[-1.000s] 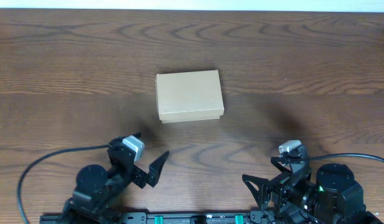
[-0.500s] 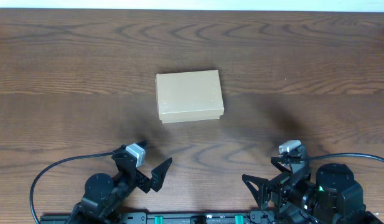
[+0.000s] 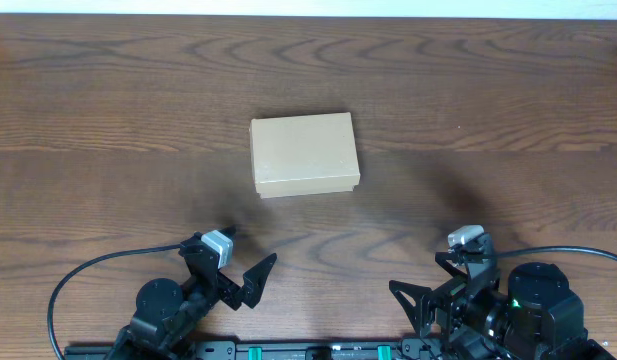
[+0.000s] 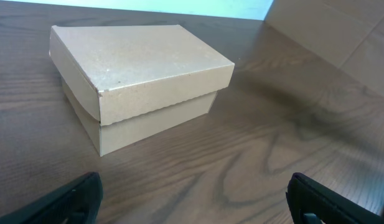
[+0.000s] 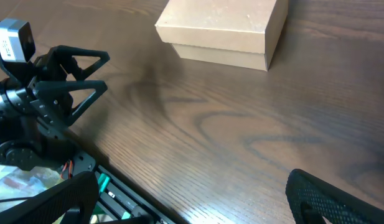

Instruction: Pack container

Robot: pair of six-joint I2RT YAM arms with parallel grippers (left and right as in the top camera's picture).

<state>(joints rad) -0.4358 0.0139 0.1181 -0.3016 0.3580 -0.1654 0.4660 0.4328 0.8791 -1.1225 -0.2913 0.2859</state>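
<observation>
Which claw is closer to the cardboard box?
Left. The open left claw sits on the near side of the box, slightly left; the open right claw sits farther off, well to the right.

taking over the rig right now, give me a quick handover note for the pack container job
Left gripper: open, empty, near the front edge of the table, apart from the box.
Right gripper: open, empty, also near the front edge.
Container: mid-table, lid shut, neither arm touching it.
Done: cannot tell what is inside; no loose items show on the table.
Left: if packing is unfinished, the lid probably has to be opened first.
</observation>
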